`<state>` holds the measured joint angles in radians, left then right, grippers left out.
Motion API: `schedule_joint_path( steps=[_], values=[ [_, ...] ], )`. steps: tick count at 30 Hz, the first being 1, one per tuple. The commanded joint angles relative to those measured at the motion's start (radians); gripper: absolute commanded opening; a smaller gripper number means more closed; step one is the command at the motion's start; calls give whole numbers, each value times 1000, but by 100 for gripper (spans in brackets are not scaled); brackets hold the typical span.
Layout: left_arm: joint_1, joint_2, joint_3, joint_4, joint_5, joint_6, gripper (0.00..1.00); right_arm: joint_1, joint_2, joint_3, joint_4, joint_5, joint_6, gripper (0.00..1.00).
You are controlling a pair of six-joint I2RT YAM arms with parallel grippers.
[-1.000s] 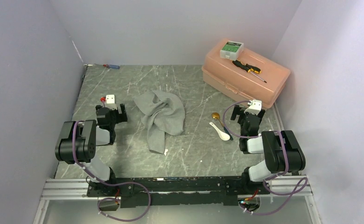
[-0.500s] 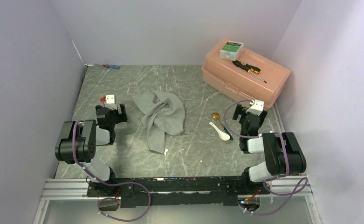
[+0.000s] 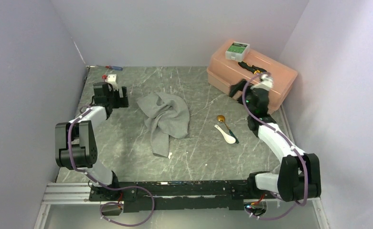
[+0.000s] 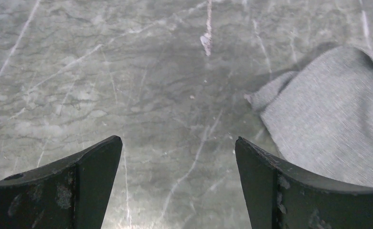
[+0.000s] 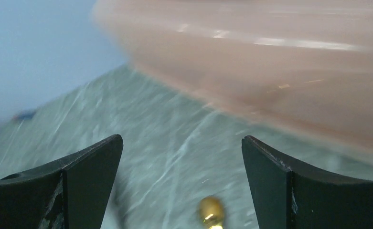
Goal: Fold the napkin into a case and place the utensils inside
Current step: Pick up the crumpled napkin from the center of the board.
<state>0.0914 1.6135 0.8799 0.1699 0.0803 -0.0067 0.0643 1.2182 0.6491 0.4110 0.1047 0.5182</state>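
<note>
Bench: grey marbled slab (image 3: 198, 157), pale lilac walls on three sides.
Case: salmon plastic case (image 3: 232, 78) at 1 o'clock on the bench, lid shut, contents hidden.
On the lid: small white packet (image 3: 237, 49) with a green label, print too small to read; black-handled screwdriver (image 3: 246, 65) just beside it.
Napkin: grey napkin (image 3: 165, 119), crumpled, loose near the bench centre.
Spoons: white spoon (image 3: 226, 135) and gold spoon (image 3: 221, 119) with a dark handle, together on bare bench at 3 o'clock of the napkin, apart from it.
Left fingers (image 4: 86, 186): wide apart, empty, at 10 o'clock of the napkin.
Right fingers (image 5: 79, 186): wide apart, empty, at 1 o'clock of the spoons, close to the case.
Far edge: red-and-blue screwdriver (image 3: 113, 67) at 11 o'clock.
</note>
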Motion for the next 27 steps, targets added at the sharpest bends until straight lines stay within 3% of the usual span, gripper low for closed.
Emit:
schedule_joint_path(
  steps=[1,4,11,20,27],
  values=[
    [2,-50,126,-332,118,13,94,323,42,236,-338,16,-178,100],
    [2,-45,209,-444,156,-19,94,566,128,348,-460,133,-268,100],
    [2,82,394,-601,198,-6,94,802,382,497,-512,143,-307,91],
    [-19,308,570,-659,271,27,94,858,603,590,-496,17,-290,77],
    [-35,399,636,-651,351,13,88,856,710,658,-481,-64,-306,67]
  ],
)
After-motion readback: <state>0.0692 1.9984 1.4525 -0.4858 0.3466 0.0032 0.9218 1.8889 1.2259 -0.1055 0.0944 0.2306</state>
